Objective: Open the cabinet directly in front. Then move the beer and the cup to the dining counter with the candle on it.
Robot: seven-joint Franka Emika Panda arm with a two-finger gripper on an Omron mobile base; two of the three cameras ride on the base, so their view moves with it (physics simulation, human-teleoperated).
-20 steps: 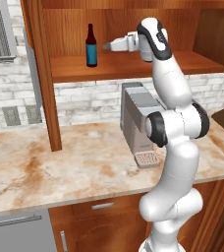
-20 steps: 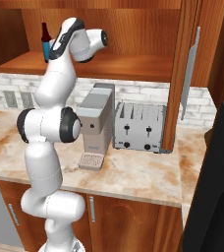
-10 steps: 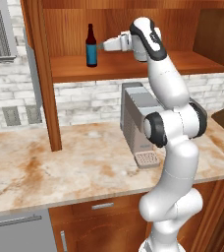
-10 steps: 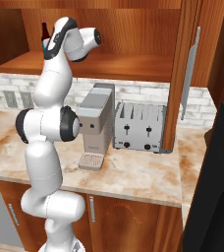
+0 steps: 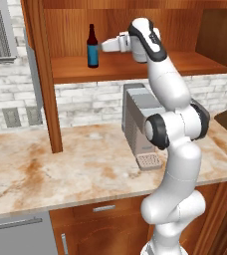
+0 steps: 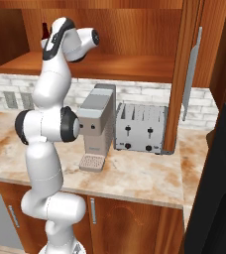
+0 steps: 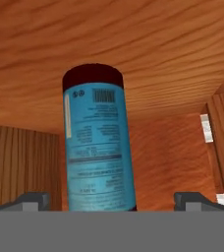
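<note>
Brown glass with a blue label, the beer (image 5: 92,47) stands upright on the wooden shelf (image 5: 135,67) of the open cabinet (image 5: 46,74), toward the shelf's left end. Just right of the beer in the left base view is my tool (image 5: 103,46), reaching in level over the shelf with its tip right at the bottle's label. In the hand view the beer (image 7: 98,142) fills the space straight ahead, and my fingertips (image 7: 33,201) sit spread wide, one on each side of the beer, with a clear gap to the glass on both sides. My tool is fully open and has hold of nothing. Below the beer and to its right, a grey coffee machine (image 5: 143,127) stands on the marble table (image 5: 60,174).
</note>
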